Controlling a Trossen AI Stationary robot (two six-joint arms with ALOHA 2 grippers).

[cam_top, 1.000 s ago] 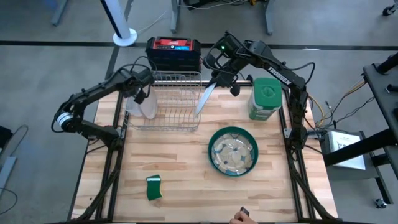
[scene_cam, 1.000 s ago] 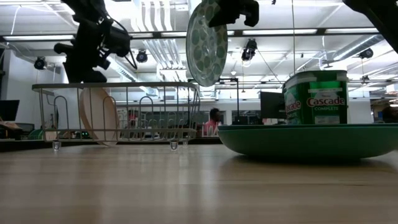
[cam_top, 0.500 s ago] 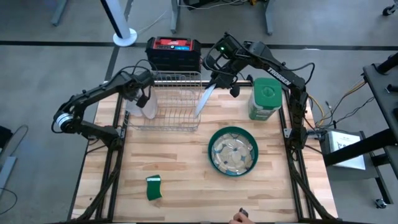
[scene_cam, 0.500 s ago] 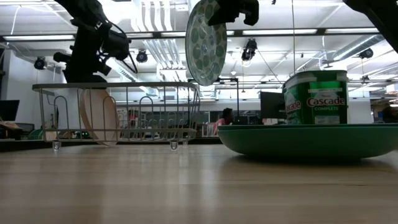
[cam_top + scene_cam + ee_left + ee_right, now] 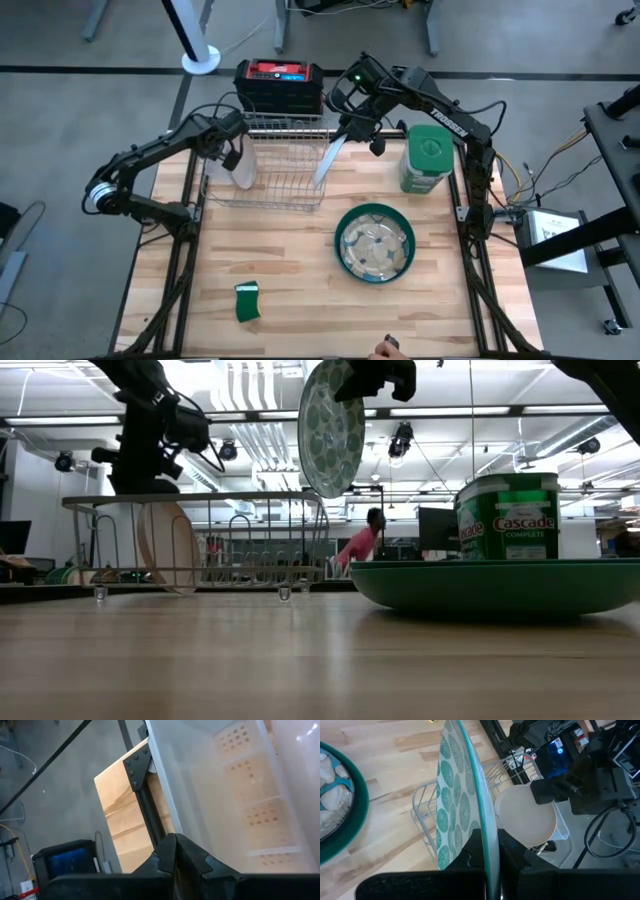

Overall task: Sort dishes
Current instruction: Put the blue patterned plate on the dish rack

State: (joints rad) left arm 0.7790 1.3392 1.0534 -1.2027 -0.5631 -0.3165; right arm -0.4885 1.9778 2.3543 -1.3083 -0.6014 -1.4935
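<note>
High view: right tool (image 5: 345, 133) grips patterned plate (image 5: 329, 158) (edge-on) above rack (image 5: 265, 190).

Left wrist view: the left gripper (image 5: 175, 851), its two dark fingers (image 5: 164, 854) pressed together with no gap, is clamped on the lower edge of a whitish, translucent plastic bin (image 5: 220, 785), which fills the field ahead of and to one side of the fingertips. In the bin, pale perforated panels (image 5: 240, 780) show faintly. Beyond the fingertips on the other side lie a light wooden tabletop corner (image 5: 120, 815) with a black bolted metal corner bracket (image 5: 136, 768), and farther out a grey floor (image 5: 50, 805) with a dark box (image 5: 67, 857) showing a blue glow.
</note>
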